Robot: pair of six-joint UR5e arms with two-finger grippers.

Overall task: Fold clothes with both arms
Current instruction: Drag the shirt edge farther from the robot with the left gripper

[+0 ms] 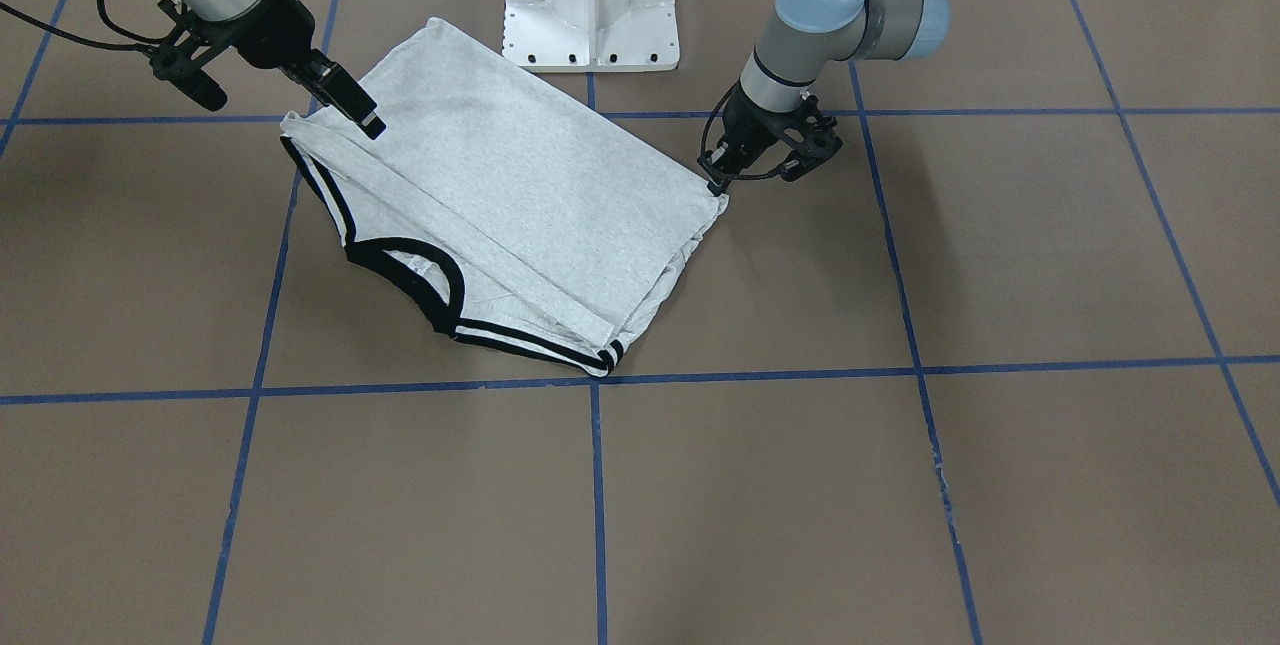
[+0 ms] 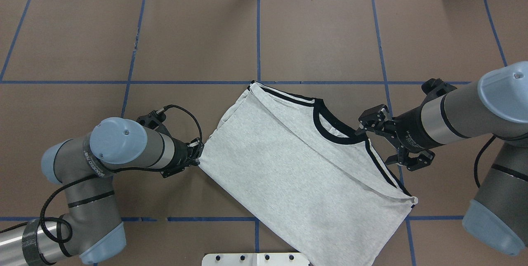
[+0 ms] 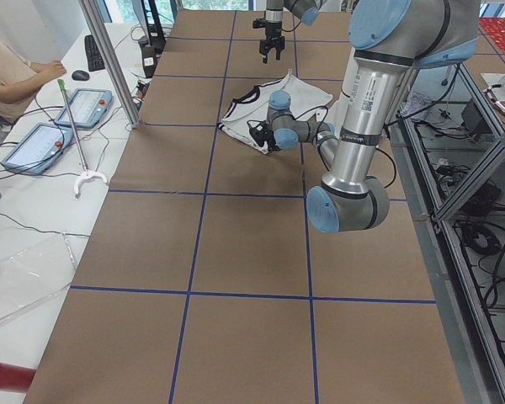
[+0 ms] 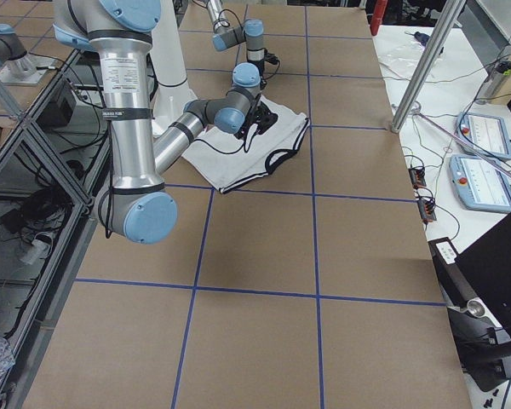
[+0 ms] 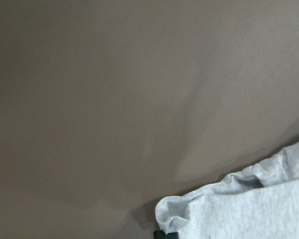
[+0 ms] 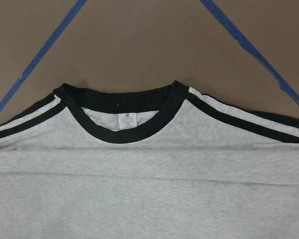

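Observation:
The grey T-shirt point(image 1: 520, 185) point(image 2: 297, 163) lies folded crosswise on the brown table, with its black collar point(image 6: 124, 127) and shoulder stripes facing up and no print showing. My left gripper point(image 1: 716, 187) point(image 2: 199, 154) is low at the folded corner, shut on the T-shirt. The left wrist view shows that corner point(image 5: 199, 209) curled beside a black fingertip. My right gripper point(image 1: 368, 123) point(image 2: 363, 130) hovers over the shoulder next to the collar. It looks open and holds nothing. Neither of its fingers shows in the right wrist view.
The white pedestal point(image 1: 590, 5) point(image 2: 255, 260) stands just behind the shirt. Blue tape lines point(image 1: 597, 485) grid the brown table. In the exterior left view a person point(image 3: 8, 76) sits at a side desk with tablets point(image 3: 76, 105), beside a metal pole point(image 3: 109, 63).

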